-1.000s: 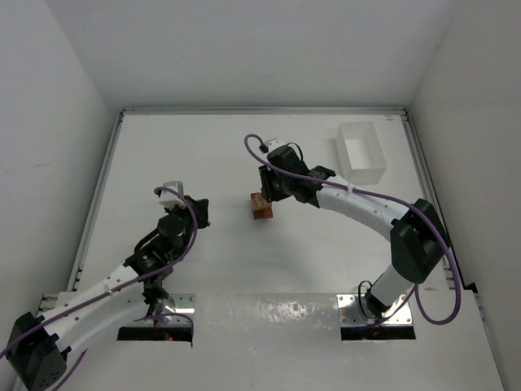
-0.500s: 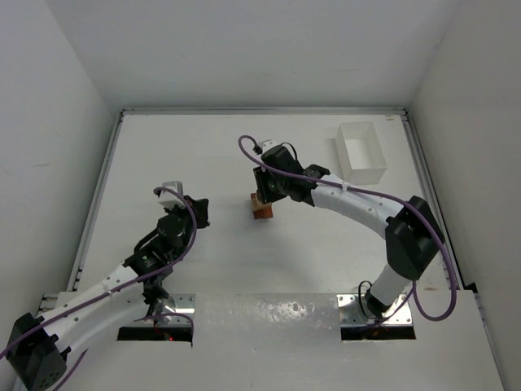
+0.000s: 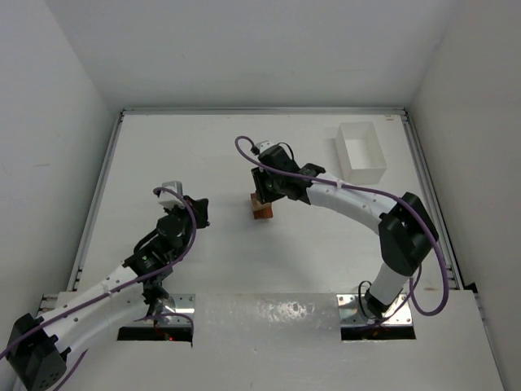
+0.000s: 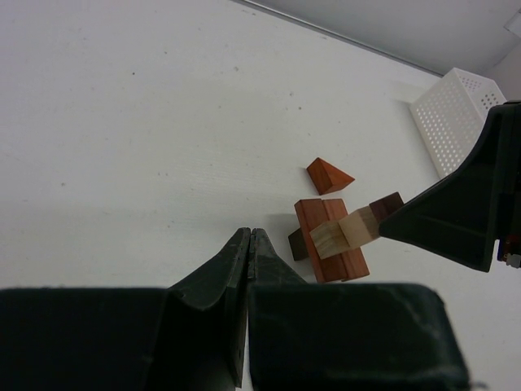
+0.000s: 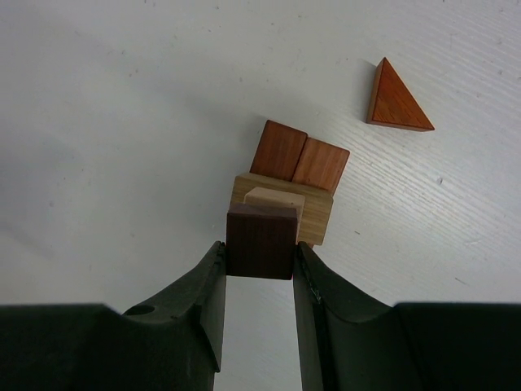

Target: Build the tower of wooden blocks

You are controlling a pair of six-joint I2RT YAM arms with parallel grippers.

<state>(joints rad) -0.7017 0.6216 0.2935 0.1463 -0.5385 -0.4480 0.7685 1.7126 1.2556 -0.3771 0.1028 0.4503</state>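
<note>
The wood block tower (image 3: 261, 208) stands near the middle of the white worktop (image 3: 203, 155), a little toward the right edge, and it is not yet finished.

Nearest the near edge, the left gripper (image 4: 250, 236) hangs to the left of the stack with its two black fingers pressed together on nothing. It is well clear of the blocks, and I judge that it is parked there so the other arm can work without being crowded.

Farther in, the right gripper (image 5: 260, 248) reaches over the tower from the right side. Its fingers are clamped on the flat side faces of a small dark brown wooden cube (image 5: 260, 230). The cube is held square and level just over the top of the stack, probably so that it goes down flat, not corner first. Whether it already touches the block beneath cannot be told.

The tower itself is a short, layered stack:
- At the bottom is a dark brown block, and on it are two reddish-brown wooden blocks (image 5: 298, 157), side by side and touching.
- Across them lies a pale tan wooden bar (image 5: 316, 217).
- On the bar sits a smaller, lighter tan cube (image 5: 277, 197), directly under the held cube.

The layers sit slightly askew from one another, so the next placement calls for a gentle, straight release.

Beyond the tower, toward the far edge, a reddish-brown wooden triangular wedge (image 5: 395, 99) lies flat on the worktop, apart from the stack. It looks likely to be the cap piece. A white plastic rectangular box (image 3: 364, 174) sits by the far right corner.
</note>
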